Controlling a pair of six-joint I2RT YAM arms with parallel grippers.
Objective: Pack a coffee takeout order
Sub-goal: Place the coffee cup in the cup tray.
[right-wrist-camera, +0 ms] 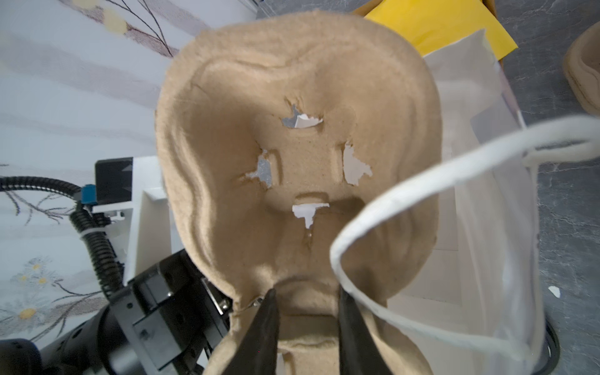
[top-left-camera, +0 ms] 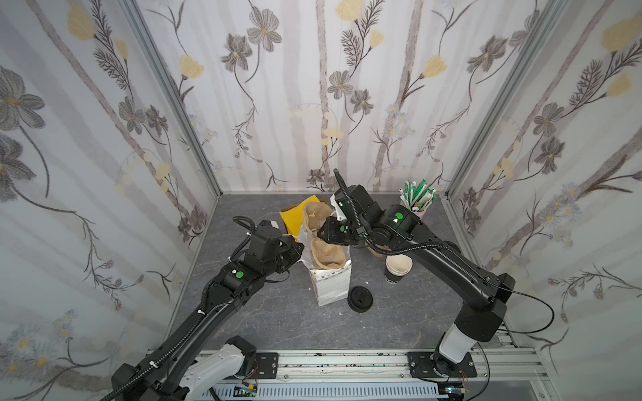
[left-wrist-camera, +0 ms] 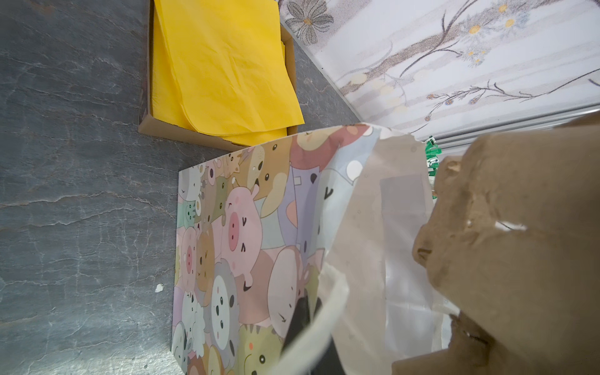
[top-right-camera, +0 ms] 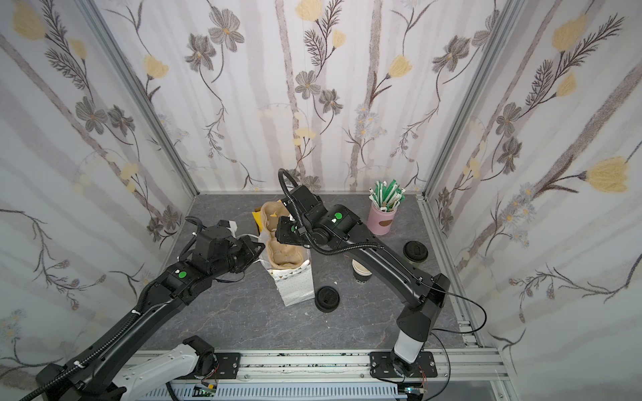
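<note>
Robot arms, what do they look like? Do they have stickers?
Both the left arm and right arm are shiny black with chunky joints and white bottom parts. Each wears round green stickers and a bumpy black cable running along it. The right gripper has two pointy black fingers.

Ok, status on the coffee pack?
Left end effector shut on gift bag rim. Right end effector part open around cup carrier, partly in bag. Lidded cup, napkins not packed. Handle across carrier.
</note>
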